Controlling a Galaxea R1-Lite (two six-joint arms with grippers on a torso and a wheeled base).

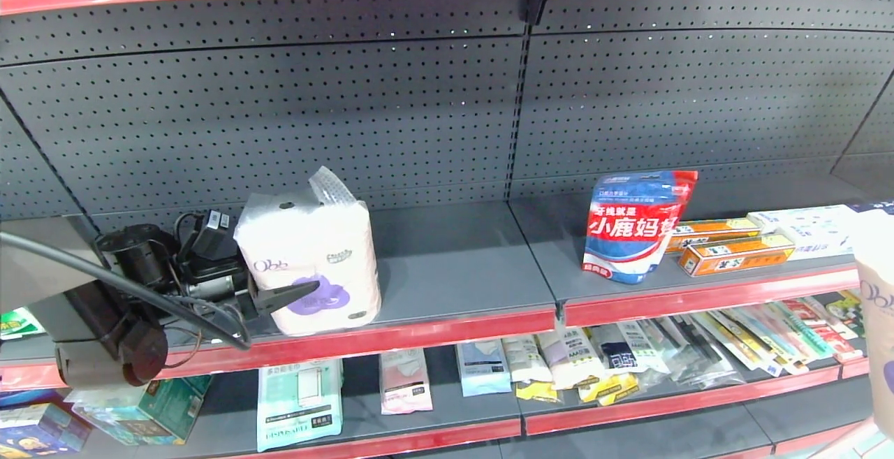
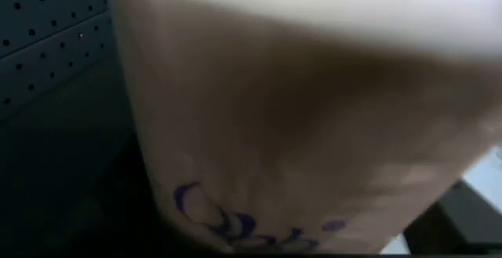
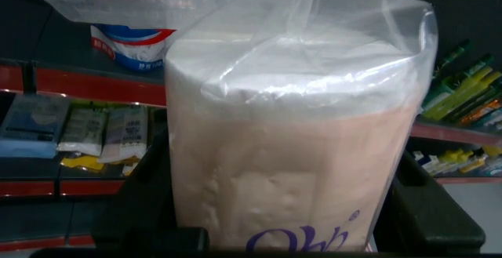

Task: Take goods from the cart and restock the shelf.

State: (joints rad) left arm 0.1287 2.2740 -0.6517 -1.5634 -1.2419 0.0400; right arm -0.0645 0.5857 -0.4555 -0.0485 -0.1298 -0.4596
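Note:
A white toilet paper pack [image 1: 311, 256] with a purple print stands on the grey shelf [image 1: 461, 270], towards its left end. My left gripper [image 1: 307, 267] is open around it; one dark finger [image 1: 283, 296] lies across its front face and the other is hidden behind. The left wrist view shows this pack [image 2: 314, 117] from very close. A second, identical pack [image 1: 878, 319] hangs at the far right edge, in front of the shelves. My right gripper [image 3: 286, 211] is shut on that pack [image 3: 290, 125], with dark fingers [image 3: 431, 211] on either side.
A blue and red pouch [image 1: 637, 225] stands on the right shelf section, beside orange boxes [image 1: 733, 246] and white boxes [image 1: 817, 225]. Bare shelf lies between the left pack and the pouch. The lower shelf [image 1: 447, 431] carries flat packets [image 1: 300, 403] and toothbrushes [image 1: 789, 333].

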